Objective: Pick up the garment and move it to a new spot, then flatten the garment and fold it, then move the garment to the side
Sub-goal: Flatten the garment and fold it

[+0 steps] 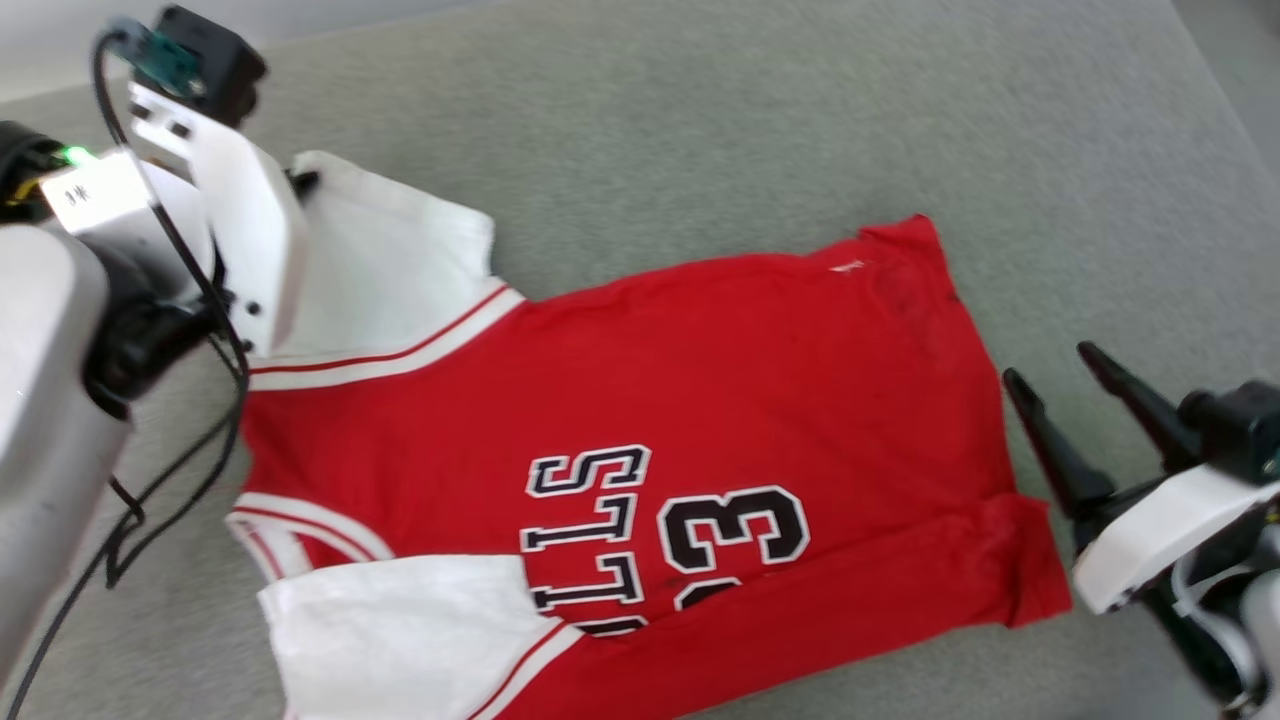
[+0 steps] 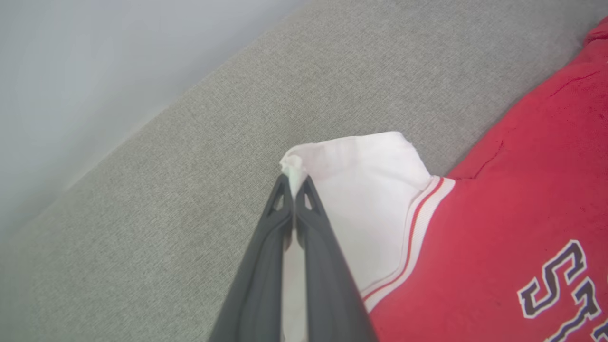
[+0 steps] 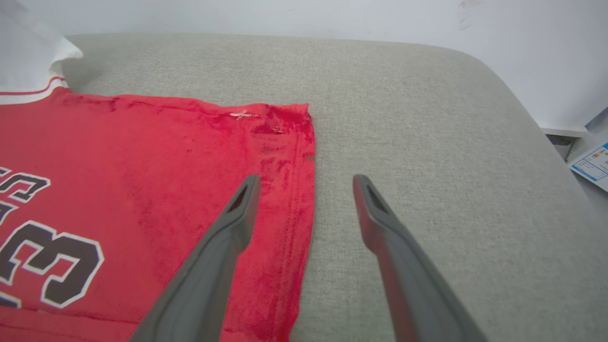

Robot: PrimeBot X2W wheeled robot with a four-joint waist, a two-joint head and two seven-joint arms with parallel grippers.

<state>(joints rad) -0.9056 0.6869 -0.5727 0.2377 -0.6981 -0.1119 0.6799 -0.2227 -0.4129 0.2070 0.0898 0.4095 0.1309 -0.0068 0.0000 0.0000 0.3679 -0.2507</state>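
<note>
The garment [image 1: 600, 380], a red jersey with white sleeves and black lettering, lies face up on the grey padded surface [image 1: 700, 120] with its near side and near sleeve folded in over the front. My left gripper [image 2: 294, 183] is shut on the bunched outer edge of the far white sleeve [image 2: 361, 190], with a pinch of white cloth poking out between the tips. In the head view the pale left wrist housing [image 1: 240, 220] covers part of that sleeve [image 1: 390, 270]. My right gripper [image 1: 1050, 365] is open just off the garment's hem. Its left finger hangs over the red hem [image 3: 289, 156]; the right finger is over bare surface.
The grey surface [image 3: 427, 118] ends in a rounded corner at the right of the right wrist view, with a pale wall behind and a printed sheet [image 3: 591, 164] lying lower beyond it. A black cable [image 1: 180, 470] loops beside my left arm near the collar.
</note>
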